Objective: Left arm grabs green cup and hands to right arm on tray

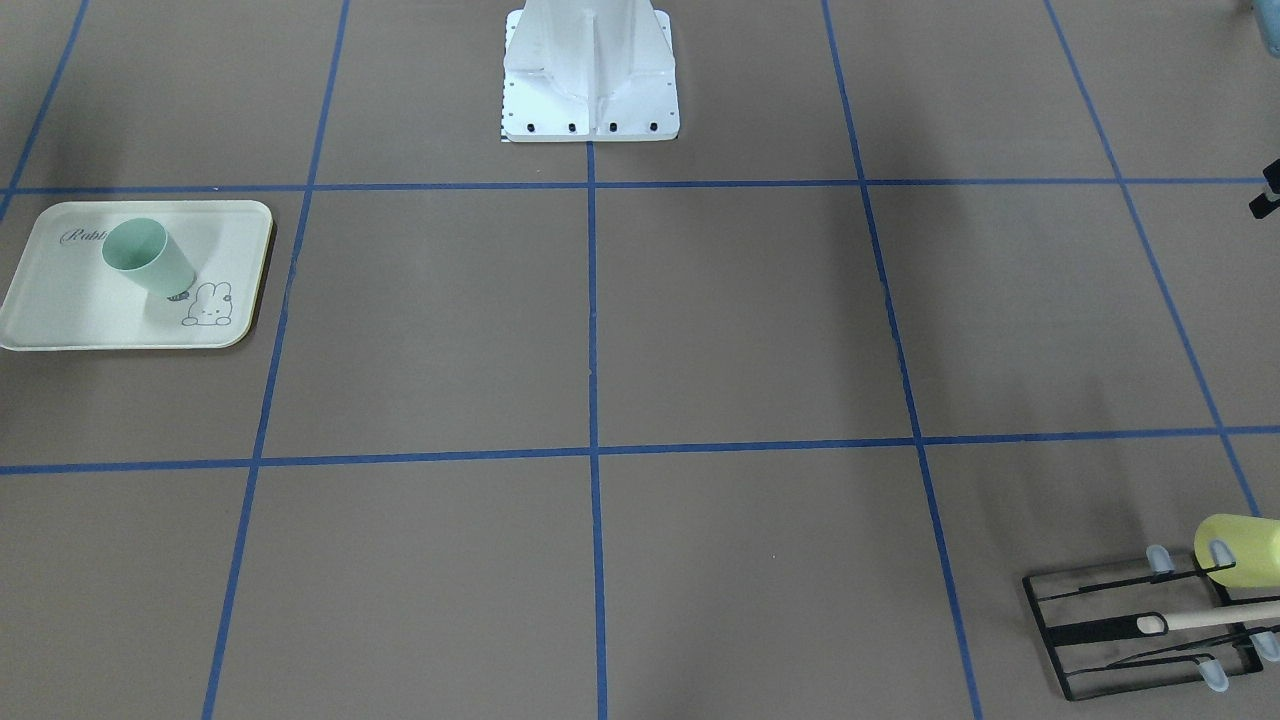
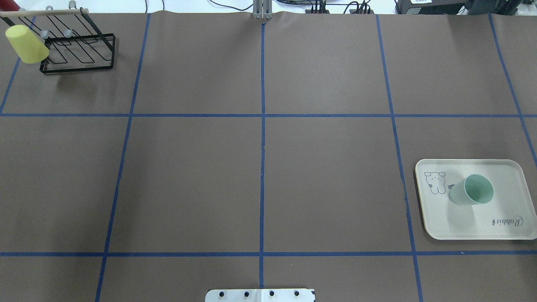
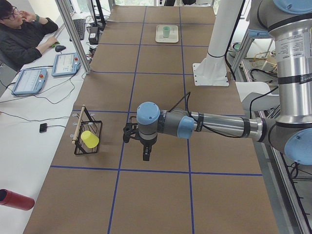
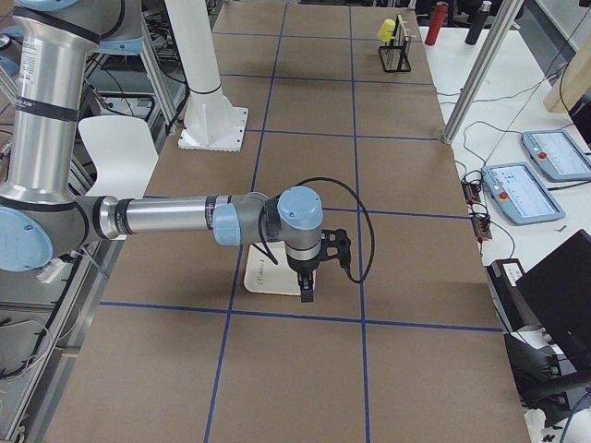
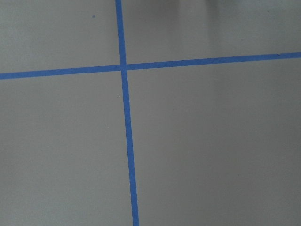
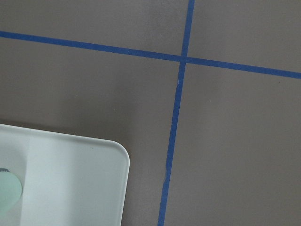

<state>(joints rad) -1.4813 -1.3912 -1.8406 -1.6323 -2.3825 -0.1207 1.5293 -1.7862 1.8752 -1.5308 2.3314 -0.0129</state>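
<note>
The green cup [image 2: 472, 191] stands upright, mouth up, on the cream tray [image 2: 503, 172] next to the bunny drawing. It also shows in the front-facing view [image 1: 148, 257] on the tray [image 1: 60, 315], and far off in the left side view [image 3: 166, 31]. The left gripper [image 3: 146, 155] shows in the left side view and at the right edge of the front view, hanging over bare table to the right of the rack. The right gripper [image 4: 306, 293] shows only in the right side view, hanging over bare table beside the tray [image 4: 268, 275]. I cannot tell whether either is open or shut. The right wrist view shows a tray corner [image 6: 70, 179].
A black wire rack [image 2: 79, 52] with a yellow cup [image 2: 26, 44] on it stands at the far left corner of the table. The white robot base [image 1: 590, 75] is at mid-table edge. Blue tape lines grid the brown table. An operator [image 3: 22, 34] sits at the side desk.
</note>
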